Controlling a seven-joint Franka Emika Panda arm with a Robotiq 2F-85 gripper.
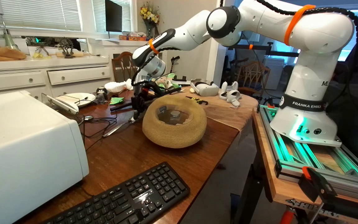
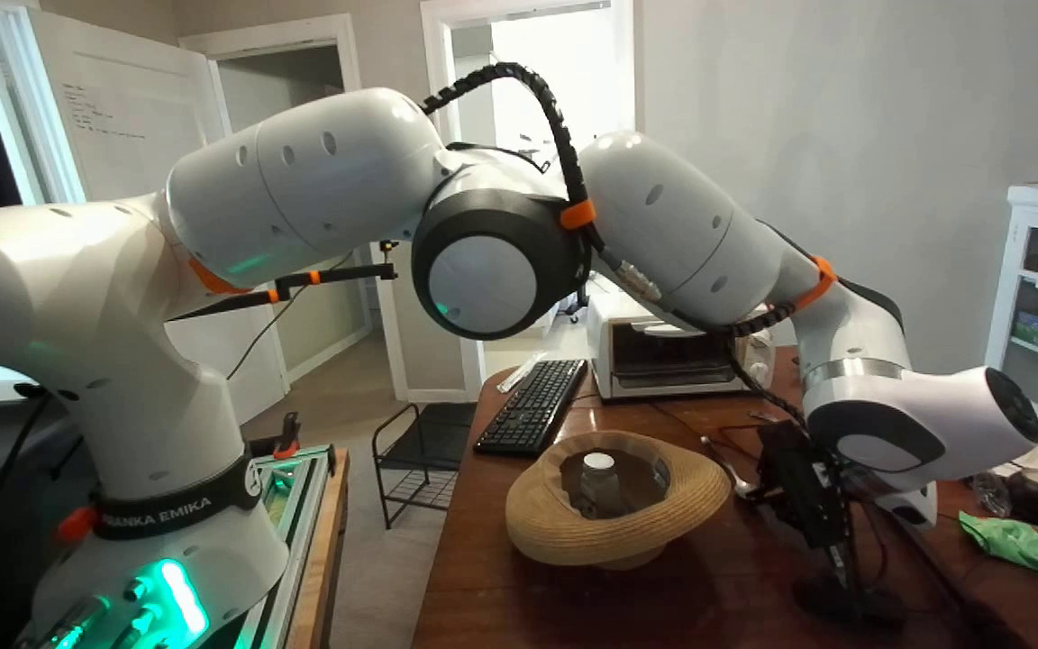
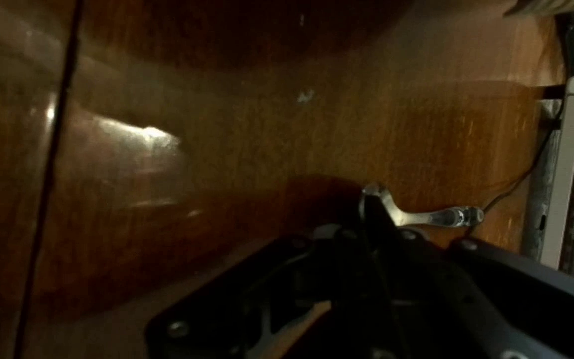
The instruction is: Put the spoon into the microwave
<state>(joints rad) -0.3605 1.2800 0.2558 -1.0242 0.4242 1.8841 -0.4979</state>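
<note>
One spoon (image 3: 434, 218) is to be transferred; its bowl end sits at the tips of the gripper (image 3: 372, 212), whose fingers are drawn together with next to no gap and appear to have the bowl pinched between them. Firmness of the hold cannot be told. Location: low at the table (image 1: 113, 161), near the straw hat (image 1: 172, 137), with the handle pointing toward the microwave (image 1: 29, 149); whether the handle touches the table cannot be told. Step in hand, as judged: secure and lift. Raise slowly and vertically, and confirm that the handle follows without swivelling, since a grip on the smooth, curved bowl is likely to let a long handle droop. Keep the handle end clear of the cable (image 3: 521, 180), which passes at or just beside it. Gain ample height before travelling, and keep the wrist away from the straw hat. Before approach, verify the microwave door (image 2: 663, 356); whether it is closed or slightly ajar cannot be told. Enter handle first, level, if the hold permits. Appearance of the spoon: bright, polished metal, slim at the neck, handle broadening toward a rounded end; the fingertips hide part of the bowl.
</note>
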